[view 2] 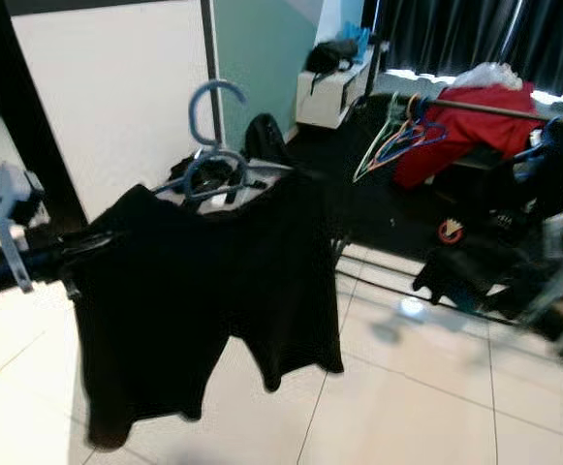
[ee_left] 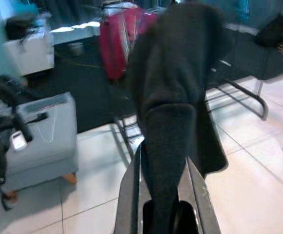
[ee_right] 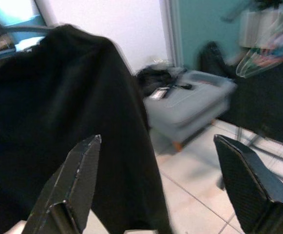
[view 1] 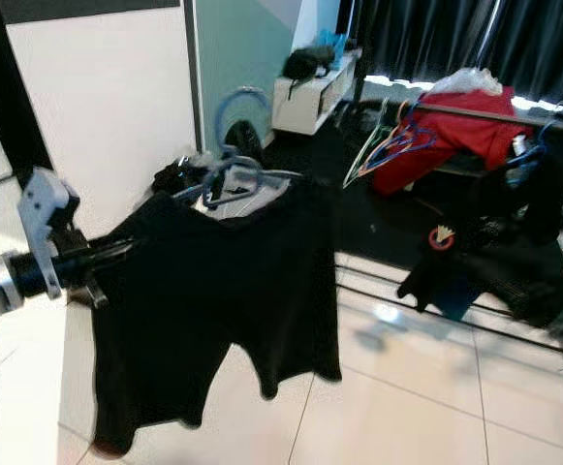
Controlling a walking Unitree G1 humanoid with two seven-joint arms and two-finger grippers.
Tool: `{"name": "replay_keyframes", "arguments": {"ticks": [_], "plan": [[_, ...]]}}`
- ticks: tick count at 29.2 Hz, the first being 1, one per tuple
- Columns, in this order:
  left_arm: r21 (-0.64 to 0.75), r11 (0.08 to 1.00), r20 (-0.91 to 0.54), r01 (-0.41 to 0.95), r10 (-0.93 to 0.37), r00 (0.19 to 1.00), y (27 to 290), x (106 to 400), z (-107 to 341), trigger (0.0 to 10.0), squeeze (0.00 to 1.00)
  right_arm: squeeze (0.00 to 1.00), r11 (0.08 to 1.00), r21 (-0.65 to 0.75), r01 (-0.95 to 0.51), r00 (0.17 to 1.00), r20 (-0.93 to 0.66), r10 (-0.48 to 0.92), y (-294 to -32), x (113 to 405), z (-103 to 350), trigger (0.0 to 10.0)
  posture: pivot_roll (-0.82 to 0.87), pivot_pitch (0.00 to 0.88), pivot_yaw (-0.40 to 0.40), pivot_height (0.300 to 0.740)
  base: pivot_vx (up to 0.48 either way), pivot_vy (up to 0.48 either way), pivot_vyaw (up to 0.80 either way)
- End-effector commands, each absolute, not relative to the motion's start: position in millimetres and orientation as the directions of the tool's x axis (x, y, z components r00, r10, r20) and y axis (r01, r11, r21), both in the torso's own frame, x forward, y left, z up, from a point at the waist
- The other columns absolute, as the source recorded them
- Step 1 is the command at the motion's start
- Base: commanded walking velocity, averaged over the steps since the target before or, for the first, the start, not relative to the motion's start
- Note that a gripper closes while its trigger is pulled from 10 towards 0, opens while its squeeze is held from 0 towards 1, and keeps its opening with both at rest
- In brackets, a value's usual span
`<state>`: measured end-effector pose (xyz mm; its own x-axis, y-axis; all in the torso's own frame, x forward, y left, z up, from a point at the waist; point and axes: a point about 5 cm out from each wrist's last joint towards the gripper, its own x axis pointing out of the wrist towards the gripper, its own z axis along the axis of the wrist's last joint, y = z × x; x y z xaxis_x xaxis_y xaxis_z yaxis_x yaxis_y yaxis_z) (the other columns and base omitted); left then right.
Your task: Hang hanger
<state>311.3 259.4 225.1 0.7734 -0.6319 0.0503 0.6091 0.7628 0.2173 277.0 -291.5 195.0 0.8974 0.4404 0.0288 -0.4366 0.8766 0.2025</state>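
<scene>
Black fabric is hanging in mid-air over the pale tiled floor (view 1: pixel 426 407): a dark T-shirt (view 1: pixel 218 300) is draped on a blue hanger (view 1: pixel 231 145), whose hook is curling upward above the collar, free of any rail. The left claw (ee_left: pixel 161 187) is reaching in from the robot's left, and its two black fingers (ee_left: pixel 198 190) are pinching one shoulder of the T-shirt, so the garment and hanger are being carried by that end and sloping slightly. In the left wrist view the cloth is bunching between the fingers.

The right claw (ee_right: pixel 160 180) is standing wide open just beside the shirt's other edge, its fingers well apart and holding nothing; whether it is touching the cloth cannot be told.

Beyond the shirt, a drying rack (view 1: pixel 475 320) is standing on the floor with dark clothes (view 1: pixel 499 262) slung over its bars. Further back a red garment (view 1: pixel 451 131) is lying over a rail, with a bunch of coloured hangers (view 1: pixel 388 145) dangling near it. A grey padded stool (ee_right: pixel 190 100) with small items on top is sitting behind the shirt, near a white wall (view 1: pixel 107 107). A white low cabinet (view 1: pixel 310 97) is standing by dark curtains (view 1: pixel 455 39).
</scene>
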Motion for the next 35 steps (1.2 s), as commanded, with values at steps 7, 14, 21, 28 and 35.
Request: {"name": "replay_keyframes", "arguments": {"ticks": [7,14,21,28,35], "plan": [[0.095,0.875,0.161,0.474,-0.484,0.86,226,307,188,10.0,0.0,0.0,0.868,0.32,-0.38,0.917,0.009,0.398,-228,301,165,10.0,-0.04,0.0,-0.058,0.74,0.0,0.0,0.0],[0.105,0.88,0.068,0.463,-0.47,0.88,202,303,157,10.0,0.0,0.0,0.861,0.381,-0.337,0.921,-0.055,0.385,-196,308,134,10.0,-0.03,0.0,-0.059,0.74,0.0,0.0,0.0],[0.134,0.915,-0.043,0.38,-0.378,0.925,193,310,132,10.0,0.0,0.0,0.885,0.39,-0.254,0.947,-0.084,0.309,-207,315,130,10.0,-0.04,0.0,-0.056,0.74,0.0,0.0,-0.54],[0.125,0.951,-0.023,0.284,-0.283,0.959,193,311,132,10.0,0.0,0.0,0.9,0.395,-0.186,0.963,-0.111,0.247,-208,320,127,10.0,-0.05,0.0,-0.061,0.74,0.0,0.0,-0.8],[0.069,0.989,0.017,0.131,-0.133,0.991,207,308,134,10.0,0.0,0.0,0.907,0.384,-0.171,0.966,-0.117,0.232,-209,320,126,10.0,-0.05,0.0,-0.068,0.74,0.0,0.0,-0.8]]}}
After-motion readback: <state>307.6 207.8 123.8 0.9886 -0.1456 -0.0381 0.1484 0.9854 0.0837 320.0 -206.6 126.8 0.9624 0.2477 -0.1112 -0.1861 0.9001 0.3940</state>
